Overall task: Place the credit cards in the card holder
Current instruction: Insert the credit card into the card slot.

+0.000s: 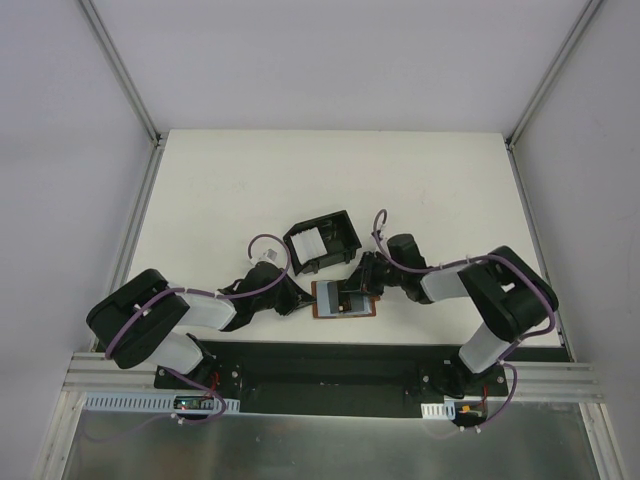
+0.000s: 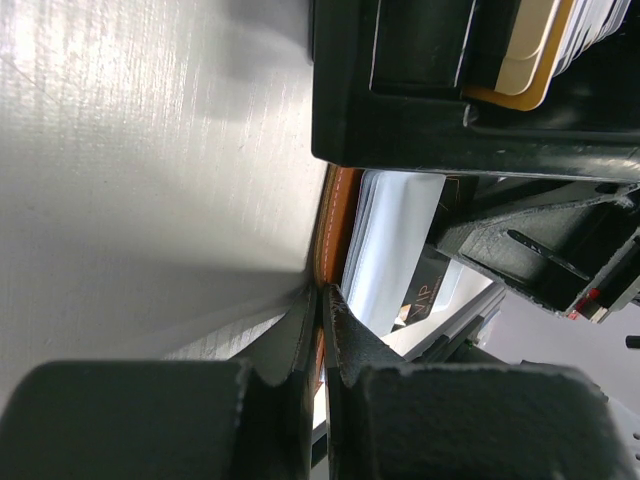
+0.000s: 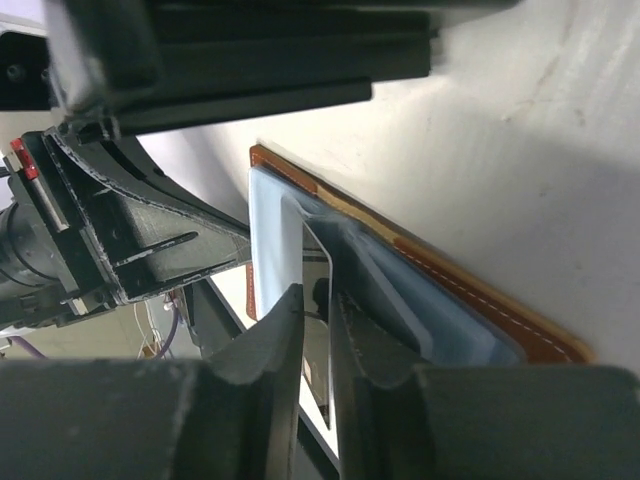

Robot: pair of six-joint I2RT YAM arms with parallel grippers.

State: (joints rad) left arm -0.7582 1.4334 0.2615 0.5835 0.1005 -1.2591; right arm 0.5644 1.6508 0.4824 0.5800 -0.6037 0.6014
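Observation:
The black bin stands mid-table with a stack of cards inside. Just in front of it lies an open brown card holder with pale credit cards (image 1: 354,300) in it. My left gripper (image 1: 303,300) is shut on the card holder's left edge (image 2: 335,225), its tips (image 2: 322,300) pinching the leather. From the right, my right gripper (image 1: 364,288) reaches over the card holder. Its jaws (image 3: 318,310) stand slightly open, with one thin shiny card (image 3: 328,285) upright between them. More pale blue cards (image 3: 275,230) sit in the card holder.
The black bin's wall (image 2: 450,150) looms just past the card holder in the left wrist view. A dark card marked VIP (image 2: 428,292) lies among the white ones (image 2: 395,235). Both arms meet over the card holder near the table's front edge (image 1: 320,345).

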